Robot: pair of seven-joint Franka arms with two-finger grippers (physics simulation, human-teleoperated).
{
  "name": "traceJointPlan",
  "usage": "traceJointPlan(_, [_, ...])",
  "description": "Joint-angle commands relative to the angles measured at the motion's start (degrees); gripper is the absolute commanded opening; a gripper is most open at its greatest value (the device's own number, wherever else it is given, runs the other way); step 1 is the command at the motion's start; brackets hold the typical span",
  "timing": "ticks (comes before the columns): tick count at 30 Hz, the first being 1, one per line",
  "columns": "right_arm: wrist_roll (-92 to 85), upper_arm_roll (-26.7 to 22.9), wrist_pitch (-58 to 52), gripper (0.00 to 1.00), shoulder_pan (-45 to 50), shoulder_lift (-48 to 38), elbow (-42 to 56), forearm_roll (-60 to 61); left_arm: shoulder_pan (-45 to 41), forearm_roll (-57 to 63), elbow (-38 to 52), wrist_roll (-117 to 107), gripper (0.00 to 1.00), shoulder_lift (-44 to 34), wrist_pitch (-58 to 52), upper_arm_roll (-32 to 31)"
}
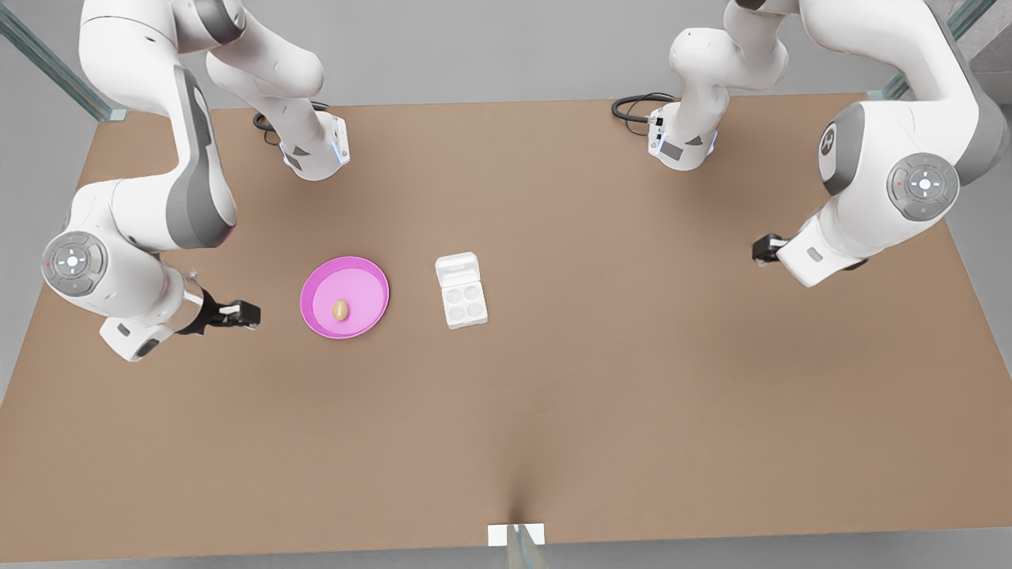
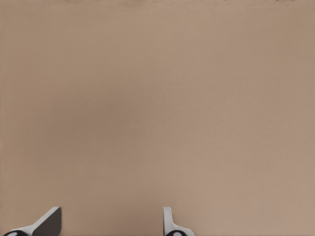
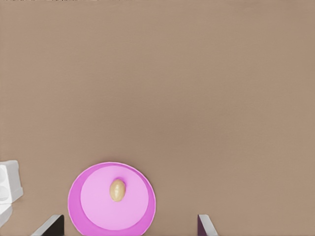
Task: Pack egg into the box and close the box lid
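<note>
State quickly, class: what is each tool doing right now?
Right tool: open, empty, beside the round pink plate holding the small tan egg.
Left tool: open, empty, over the bare brown table.

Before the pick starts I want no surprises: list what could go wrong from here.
1. The egg is tiny, smooth and loose on the pink plate. The open right gripper, beside the plate, could nudge it rolling or pinch it off-centre.
2. The box has small cups, so a slightly misplaced egg may land on a rim.
3. The box lid lies open. Pushing it shut might slide the box, and the open left gripper waits far off.
</note>
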Motion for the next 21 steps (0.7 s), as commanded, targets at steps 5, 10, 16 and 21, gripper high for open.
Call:
traceJointPlan(5, [7.76,0.11,1.55,1.00,4.94,8.35,-0.50,1.17,0.05,0.86,0.01,2.70,1.00,0.58,2.79,0.02])
traceJointPlan(10, [11.90,0.90,27.92,1.00,4.86,4.66,-26.25,2.57,0.05,0.68,0.01,2.79,1.00,1.02,2.61,0.02])
traceJointPlan(16, [11.46,1.34,50.25,1.00,4.94,2.73,-36.10,1.87,0.05,0.68,0.01,2.79,1.00,1.29,2.61,0.02])
traceJointPlan(21, [11.20,1.34,52.00,1.00,4.59,4.49,-35.40,1.87,0.05,0.68,0.01,2.79,1.00,1.29,2.61,0.02])
